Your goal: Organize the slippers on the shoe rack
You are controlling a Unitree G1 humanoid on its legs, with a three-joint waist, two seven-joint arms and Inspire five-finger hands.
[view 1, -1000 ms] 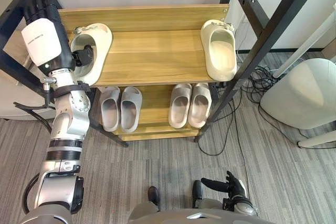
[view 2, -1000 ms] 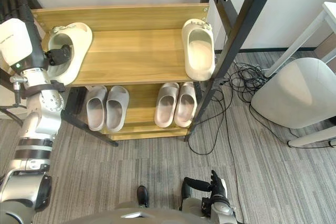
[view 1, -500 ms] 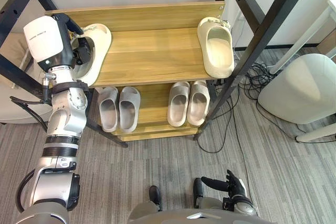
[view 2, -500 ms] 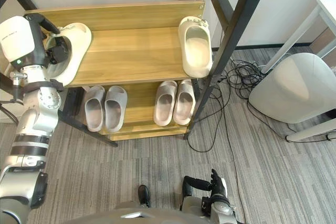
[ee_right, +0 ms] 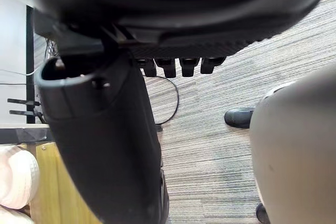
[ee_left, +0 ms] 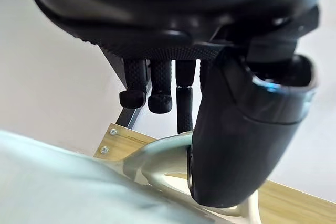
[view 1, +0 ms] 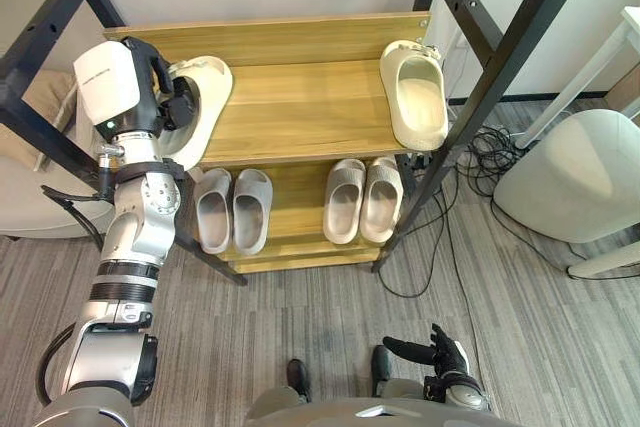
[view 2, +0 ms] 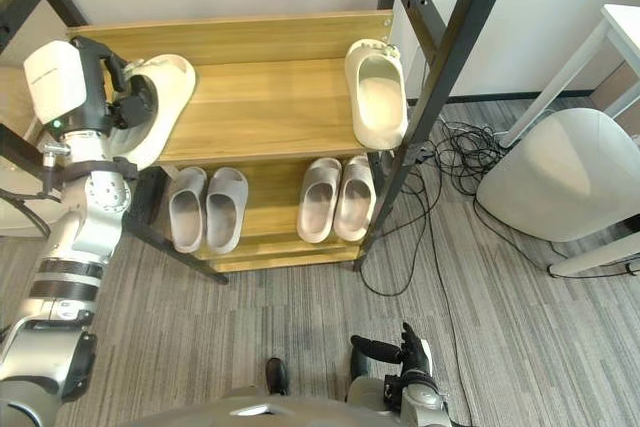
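Here, chunky cream slipper (view 1: 212,97), left hand (view 1: 172,107) gripping

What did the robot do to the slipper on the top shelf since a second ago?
The left hand turned in over the cream foam slipper at the left end of the wooden top shelf, now pinches its rim, and nudged it slightly toward the middle. The other cream slipper, the left grey slipper pair, the right grey slipper pair below and the open right hand near the floor stayed put.

Cream slippers (view 1: 415,97), grey slippers (view 1: 345,202), tan rack (view 1: 300,107)
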